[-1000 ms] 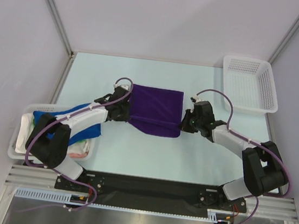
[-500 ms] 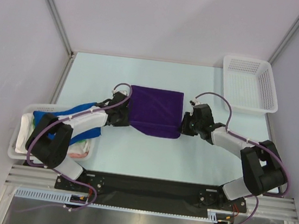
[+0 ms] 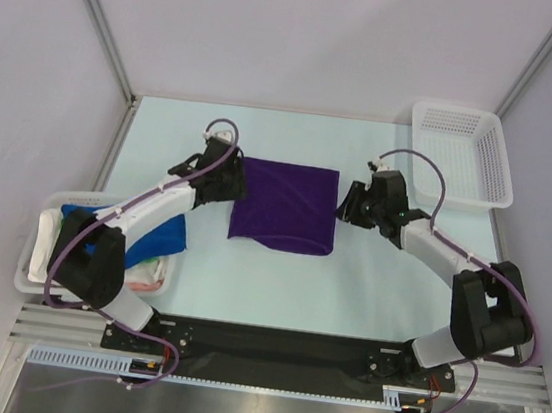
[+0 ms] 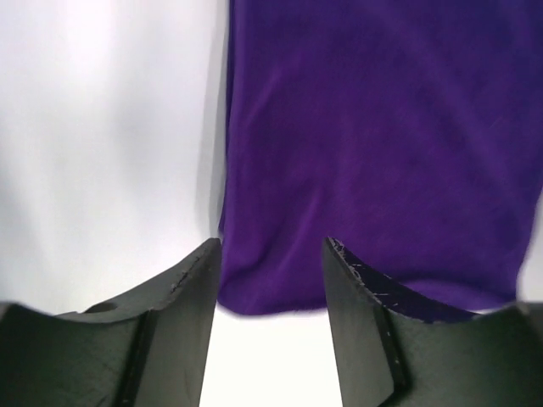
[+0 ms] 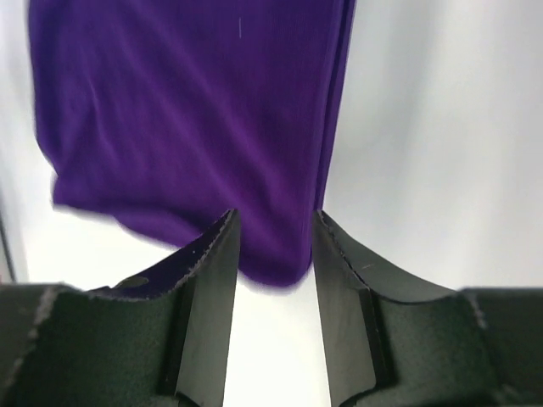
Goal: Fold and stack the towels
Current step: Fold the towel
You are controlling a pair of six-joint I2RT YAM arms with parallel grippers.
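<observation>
Purple towel (image 3: pixel 286 207) folded flat, left tool (image 3: pixel 232 183) open, right tool (image 3: pixel 349 203) open

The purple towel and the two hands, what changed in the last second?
Both hands let go of the purple towel and pulled back toward the far side: the left hand off its left edge, the right hand off its right edge, both now open. The towel settled flat, folded. The baskets and the blue towel stayed put.

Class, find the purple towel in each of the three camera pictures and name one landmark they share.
Top external: purple towel, mid-table between both grippers.
Left wrist: fills upper right, above the open fingers.
Right wrist: fills upper left.
Shared landmark: the pale table bordering the towel.
</observation>
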